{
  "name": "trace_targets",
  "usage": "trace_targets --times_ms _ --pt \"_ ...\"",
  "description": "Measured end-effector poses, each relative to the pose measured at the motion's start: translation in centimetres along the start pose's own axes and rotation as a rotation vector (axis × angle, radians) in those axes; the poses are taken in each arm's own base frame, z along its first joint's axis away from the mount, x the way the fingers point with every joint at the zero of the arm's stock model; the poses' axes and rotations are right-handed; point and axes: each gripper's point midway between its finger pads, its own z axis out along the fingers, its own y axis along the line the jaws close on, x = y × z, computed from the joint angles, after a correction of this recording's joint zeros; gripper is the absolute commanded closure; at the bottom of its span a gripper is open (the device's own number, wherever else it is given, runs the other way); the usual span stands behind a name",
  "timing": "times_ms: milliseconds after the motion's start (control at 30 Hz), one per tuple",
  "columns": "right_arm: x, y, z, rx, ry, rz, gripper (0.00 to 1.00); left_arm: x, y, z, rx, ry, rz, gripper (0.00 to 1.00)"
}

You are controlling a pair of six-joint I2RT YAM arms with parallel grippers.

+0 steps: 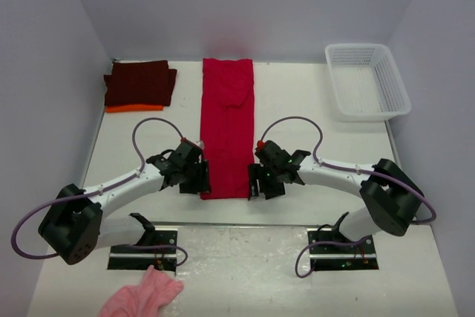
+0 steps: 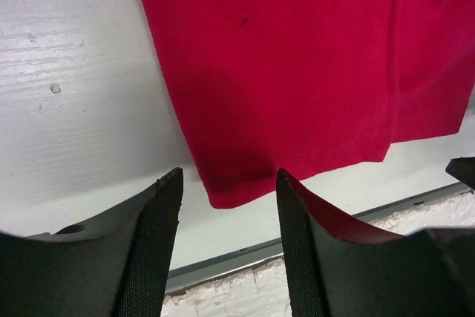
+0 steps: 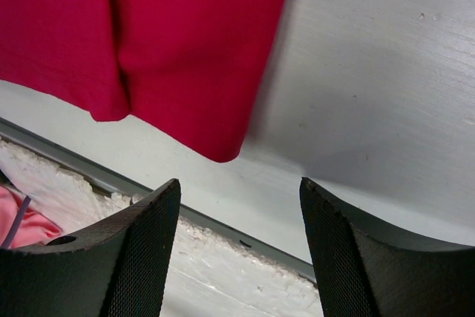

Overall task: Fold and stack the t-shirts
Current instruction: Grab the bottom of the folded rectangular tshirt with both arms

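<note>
White painted table [image 1: 289,87] bears red t-shirt [image 1: 227,128]; pale walls [image 1: 245,5] around.

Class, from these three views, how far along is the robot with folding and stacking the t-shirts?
Done: the maroon shirt lies folded on the orange shirt at the far left of the table. In hand: the red shirt is a long narrow strip, with the left gripper and right gripper open at its near corners, gripping nothing yet. Left: likely folding that strip shorter and placing it on the pile.
</note>
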Motion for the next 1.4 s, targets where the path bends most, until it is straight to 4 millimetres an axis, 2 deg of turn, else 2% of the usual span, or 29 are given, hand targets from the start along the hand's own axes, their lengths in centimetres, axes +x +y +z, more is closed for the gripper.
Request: trace_targets --times_ms 267,433,500,800,833,900,933,1100,1400 --pt "0.0 0.0 0.0 0.001 0.000 0.003 0.33 1.0 0.5 0.5 -0.011 0.021 -0.009 0.46" --pt "0.0 0.0 0.0 0.002 0.000 0.006 0.32 1.4 0.8 0.7 -0.017 0.029 -0.009 0.53" --pt "0.0 0.0 0.0 0.002 0.000 0.008 0.32 1.4 0.8 0.7 -0.017 0.028 -0.012 0.67" --pt "0.0 -0.1 0.0 0.003 0.000 0.014 0.32 1.3 0.7 1.1 -0.008 0.016 -0.013 0.78" --pt "-0.1 -0.1 0.0 0.004 -0.001 0.017 0.32 1.4 0.8 1.1 -0.010 0.019 -0.014 0.91" --pt "-0.1 -0.2 0.0 0.005 0.000 0.021 0.32 1.5 0.8 1.2 -0.007 0.018 -0.016 0.93" --pt "-0.1 -0.2 0.0 0.006 0.000 0.024 0.32 1.5 0.9 1.2 -0.006 0.018 -0.014 1.00" --pt "-0.1 -0.6 0.1 0.017 -0.001 0.052 0.30 1.6 0.9 1.2 0.000 0.012 -0.016 1.00" --pt "-0.4 -1.0 0.7 0.031 0.007 0.090 0.33 1.8 1.0 0.8 0.014 -0.005 -0.029 1.00"
